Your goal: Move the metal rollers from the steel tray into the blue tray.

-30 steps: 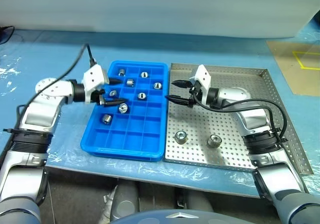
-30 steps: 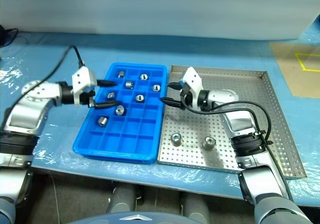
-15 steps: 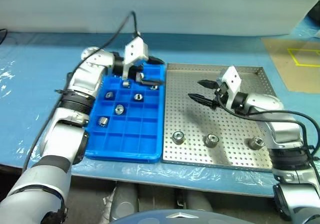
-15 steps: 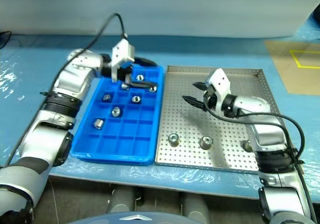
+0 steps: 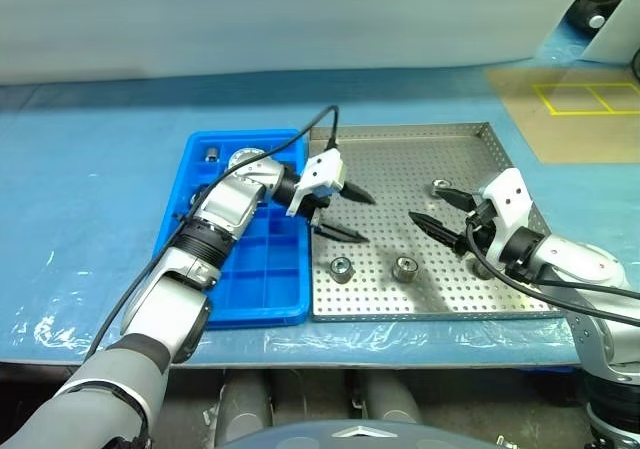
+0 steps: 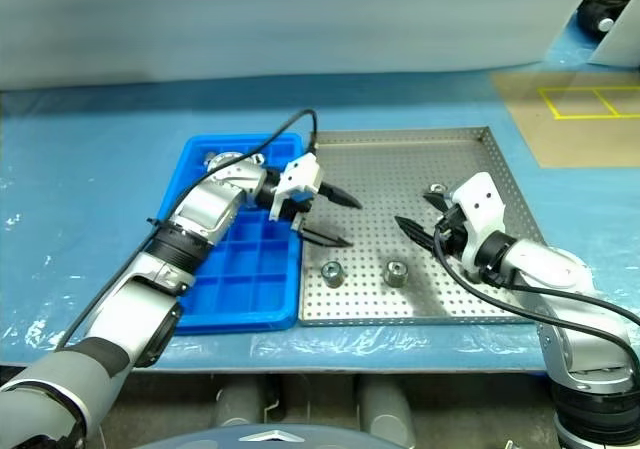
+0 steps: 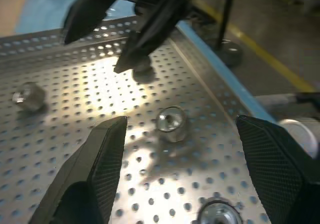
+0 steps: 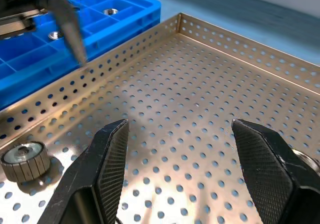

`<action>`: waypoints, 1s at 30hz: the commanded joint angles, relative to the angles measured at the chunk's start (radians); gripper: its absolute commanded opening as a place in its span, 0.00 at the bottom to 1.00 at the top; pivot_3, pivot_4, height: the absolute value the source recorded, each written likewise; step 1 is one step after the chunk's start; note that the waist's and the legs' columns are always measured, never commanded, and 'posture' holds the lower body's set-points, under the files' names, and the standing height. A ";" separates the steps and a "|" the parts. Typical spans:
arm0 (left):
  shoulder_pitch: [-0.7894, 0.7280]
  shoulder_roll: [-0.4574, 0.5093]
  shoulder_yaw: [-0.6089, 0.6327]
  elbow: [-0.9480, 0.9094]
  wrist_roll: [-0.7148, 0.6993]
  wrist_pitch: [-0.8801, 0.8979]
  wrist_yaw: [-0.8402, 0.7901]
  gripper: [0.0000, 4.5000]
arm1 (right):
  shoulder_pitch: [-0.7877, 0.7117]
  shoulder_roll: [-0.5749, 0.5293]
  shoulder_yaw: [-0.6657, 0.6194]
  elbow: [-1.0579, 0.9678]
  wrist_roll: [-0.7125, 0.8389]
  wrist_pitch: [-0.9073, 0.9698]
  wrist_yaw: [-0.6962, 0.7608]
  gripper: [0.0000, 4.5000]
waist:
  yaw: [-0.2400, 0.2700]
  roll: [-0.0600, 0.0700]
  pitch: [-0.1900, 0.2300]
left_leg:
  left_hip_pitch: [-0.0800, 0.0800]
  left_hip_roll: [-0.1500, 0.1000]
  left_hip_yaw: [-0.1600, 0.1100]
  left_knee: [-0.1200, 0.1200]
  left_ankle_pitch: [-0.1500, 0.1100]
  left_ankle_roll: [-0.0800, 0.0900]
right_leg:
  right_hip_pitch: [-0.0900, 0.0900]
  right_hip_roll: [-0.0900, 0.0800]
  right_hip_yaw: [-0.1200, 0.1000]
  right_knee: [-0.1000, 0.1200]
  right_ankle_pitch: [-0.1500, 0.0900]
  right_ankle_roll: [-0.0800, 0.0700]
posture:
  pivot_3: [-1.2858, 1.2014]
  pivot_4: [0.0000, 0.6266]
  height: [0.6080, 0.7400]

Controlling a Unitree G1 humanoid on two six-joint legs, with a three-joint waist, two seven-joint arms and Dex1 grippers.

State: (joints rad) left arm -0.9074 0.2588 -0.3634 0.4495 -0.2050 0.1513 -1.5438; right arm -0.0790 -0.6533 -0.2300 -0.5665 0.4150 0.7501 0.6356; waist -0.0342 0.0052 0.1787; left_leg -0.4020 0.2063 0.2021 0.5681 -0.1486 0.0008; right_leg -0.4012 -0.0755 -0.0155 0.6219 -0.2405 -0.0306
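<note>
Looked like a workshop or factory test cell: desk (image 5: 90, 149) wrapped in light blue plastic film, perforated steel tray (image 5: 420, 169) beside a gridded blue tray (image 5: 260, 304) for parts, yellow tape markings (image 5: 585, 97) on the floor, plain grey wall behind.

perforated shiny steel tray (image 5: 450, 149), glossy plastic blue tray (image 5: 255, 304)

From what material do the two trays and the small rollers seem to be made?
The steel tray looks like bare sheet metal: grey, dully reflective, punched with rows of small holes. The blue tray looks like moulded plastic: uniform bright blue, smooth, with thin grid walls. The metal rollers look like machined metal, probably steel: shiny silver-grey with bright glints.
</note>
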 commanded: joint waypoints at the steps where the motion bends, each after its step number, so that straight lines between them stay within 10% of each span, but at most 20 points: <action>1: -0.063 0.025 -0.118 0.093 0.074 -0.113 -0.069 0.81 | -0.002 -0.022 -0.035 -0.050 0.029 0.007 -0.007 0.74 | -0.007 0.000 0.000 | 0.000 0.000 0.000 0.000 0.000 0.000 | 0.000 0.000 0.000 0.000 0.000 0.000 | 0.30 0.24 1.00; 30: -0.144 -0.374 -0.090 0.642 0.303 -0.366 0.288 0.81 | 0.135 -0.033 -0.110 -0.184 0.093 0.073 -0.106 0.74 | -0.039 0.001 -0.001 | -0.003 -0.001 -0.001 0.004 -0.006 0.013 | 0.001 -0.001 0.002 -0.008 0.001 0.001 | 0.25 0.24 1.00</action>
State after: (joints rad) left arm -1.0444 -0.1015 -0.4797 1.0752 0.0931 -0.2208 -1.2837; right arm 0.0526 -0.6779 -0.3041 -0.7029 0.4940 0.8272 0.5389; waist -0.0730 0.0063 0.1779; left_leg -0.4054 0.2052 0.2010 0.5720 -0.1544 0.0137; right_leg -0.3998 -0.0768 -0.0129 0.6137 -0.2396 -0.0293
